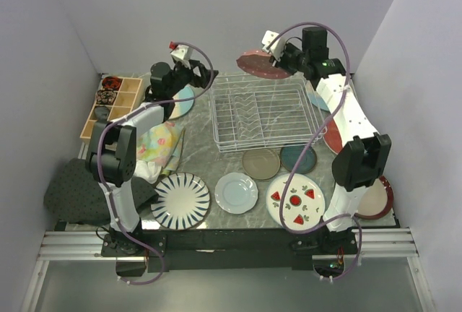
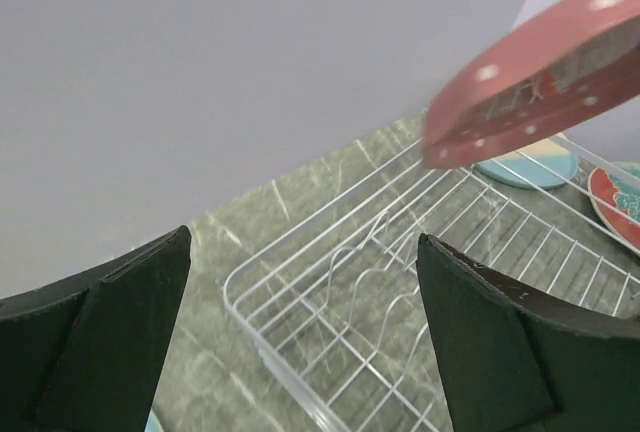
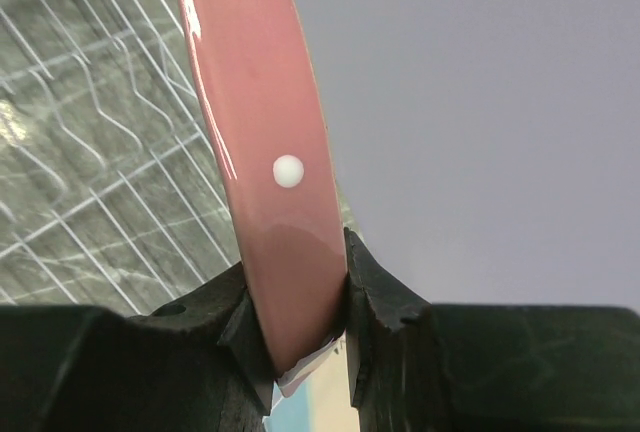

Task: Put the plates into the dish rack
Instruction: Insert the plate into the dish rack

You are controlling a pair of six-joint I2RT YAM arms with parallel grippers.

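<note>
Pink dotted plate [image 1: 260, 65], rim pinched in the right gripper [image 3: 300, 322], hangs over the far edge of the dish rack [image 1: 267, 140], left gripper [image 2: 303, 252] spread empty; next, I judge, lower it upright between tines [image 1: 253, 113].

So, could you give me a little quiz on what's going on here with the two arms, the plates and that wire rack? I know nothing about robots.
1. True or false: the dish rack already holds a plate.
2. Which plate is the right gripper clamped on? A) striped plate B) pink dotted plate C) watermelon-print plate
3. Fill in the blank: the left gripper has its jaws ____, with nothing between them.
Key: 1 false, the rack is empty; 2 B; 3 open.
</note>
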